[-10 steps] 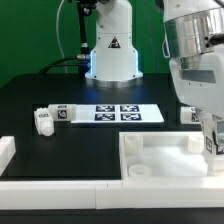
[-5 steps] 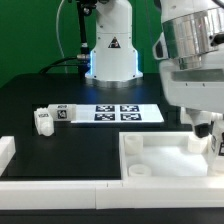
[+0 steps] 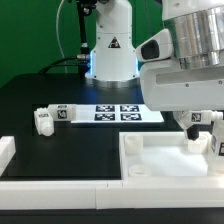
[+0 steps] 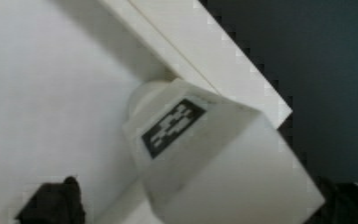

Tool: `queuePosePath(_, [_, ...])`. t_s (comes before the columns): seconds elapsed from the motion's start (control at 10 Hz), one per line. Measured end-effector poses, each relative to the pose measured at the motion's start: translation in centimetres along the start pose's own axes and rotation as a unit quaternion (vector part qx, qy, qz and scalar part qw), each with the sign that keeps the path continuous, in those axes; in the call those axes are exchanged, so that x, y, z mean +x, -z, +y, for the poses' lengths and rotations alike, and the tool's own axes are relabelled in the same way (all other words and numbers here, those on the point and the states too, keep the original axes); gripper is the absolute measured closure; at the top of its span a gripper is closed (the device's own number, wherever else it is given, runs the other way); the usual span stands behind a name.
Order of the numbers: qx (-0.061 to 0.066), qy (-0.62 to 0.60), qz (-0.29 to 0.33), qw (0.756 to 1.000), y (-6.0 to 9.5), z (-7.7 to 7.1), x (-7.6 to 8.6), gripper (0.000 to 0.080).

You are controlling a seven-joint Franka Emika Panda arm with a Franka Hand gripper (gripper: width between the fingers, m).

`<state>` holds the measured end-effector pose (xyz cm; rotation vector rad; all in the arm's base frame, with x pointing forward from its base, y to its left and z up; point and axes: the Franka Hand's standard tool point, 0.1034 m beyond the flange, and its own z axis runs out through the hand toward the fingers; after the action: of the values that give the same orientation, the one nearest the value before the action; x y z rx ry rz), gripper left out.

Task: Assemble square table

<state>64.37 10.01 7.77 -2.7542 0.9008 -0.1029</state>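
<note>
The square table's white slab [image 3: 160,165] lies at the front, on the exterior view's right. A short white leg [image 3: 196,124] with a black-and-white tag stands at the slab's front right corner. My gripper [image 3: 205,134] hangs over it. In the wrist view the leg [image 4: 220,150] sits against the slab's raised rim [image 4: 194,50], between my two black fingertips [image 4: 51,203]. One fingertip stands a little apart from the leg. My gripper [image 4: 202,207] is open around the leg. Two more tagged legs [image 3: 42,121] [image 3: 63,113] lie on the exterior view's left.
The marker board [image 3: 125,112] lies flat behind the slab. A long white bar [image 3: 60,186] runs along the front, with a white block [image 3: 5,150] at its left end. The robot's base [image 3: 112,55] stands at the back.
My wrist has turned over the front right corner; the hand now lies wide across the exterior view and sits at the same height. The slab and the loose legs have not moved.
</note>
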Motion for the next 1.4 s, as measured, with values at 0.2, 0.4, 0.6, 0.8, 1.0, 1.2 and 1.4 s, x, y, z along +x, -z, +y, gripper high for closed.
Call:
queuePosePath(0.2, [-0.038,0.182,-0.023,0.982,0.15,-0.16,-0.03,0.0151])
queuePosePath(0.4, [-0.044,0.2,-0.028,0.978,-0.02,-0.24,0.08,0.0178])
queuePosePath(0.6, [-0.045,0.189,-0.028,0.981,-0.07,-0.21,0.07,0.0357])
queuePosePath(0.8, [-0.046,0.137,-0.026,0.989,-0.07,-0.22,0.06,0.0515])
queuePosePath(1.0, [-0.048,0.036,-0.018,0.998,-0.12,-0.09,0.1,0.0515])
queuePosePath(1.2, [-0.041,-0.144,-0.008,0.989,-0.15,0.22,0.1,0.0515])
queuePosePath(1.4, [-0.039,-0.314,-0.006,0.949,-0.11,0.43,0.11,0.0515])
